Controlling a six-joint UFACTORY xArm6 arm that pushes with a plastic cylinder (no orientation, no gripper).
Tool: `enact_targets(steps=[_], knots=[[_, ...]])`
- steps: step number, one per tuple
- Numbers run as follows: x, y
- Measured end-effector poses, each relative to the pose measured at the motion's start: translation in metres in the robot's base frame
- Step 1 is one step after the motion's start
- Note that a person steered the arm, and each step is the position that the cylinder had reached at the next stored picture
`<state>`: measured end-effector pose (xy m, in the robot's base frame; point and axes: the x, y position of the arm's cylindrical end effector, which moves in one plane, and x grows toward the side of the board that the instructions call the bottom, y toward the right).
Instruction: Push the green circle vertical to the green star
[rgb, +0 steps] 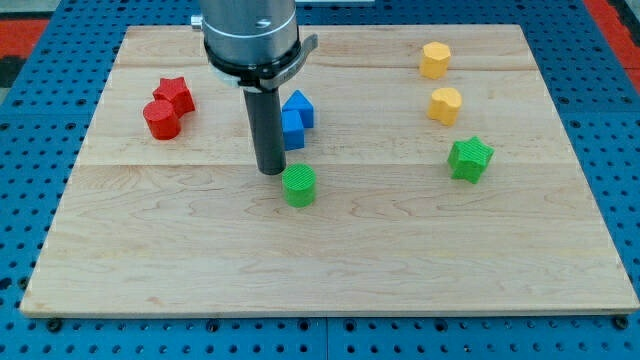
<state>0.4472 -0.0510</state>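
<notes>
On the wooden worktop, the green circle is sitting near the middle, well left of the green star. My tip is resting just beside the circle's upper left; the rod is carrying no fingers. Behind, blue blocks, red blocks and yellow blocks are lying.

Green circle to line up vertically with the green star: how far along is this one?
Nothing is finished yet: the green circle sits near mid-board, well to the view's left of the green star. In hand: my tip is at the circle's upper-left edge, looking placed to push it rightward. Left: slide it across until it lies directly below the star.
</notes>
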Motion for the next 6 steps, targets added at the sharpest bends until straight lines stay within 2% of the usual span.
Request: enact_targets(steps=[1,2,3,4,5,6], knots=[[0.048,0.031],[0.068,0.045],[0.065,-0.015],[0.114,0.017],[0.12,0.061],[0.09,0.047]])
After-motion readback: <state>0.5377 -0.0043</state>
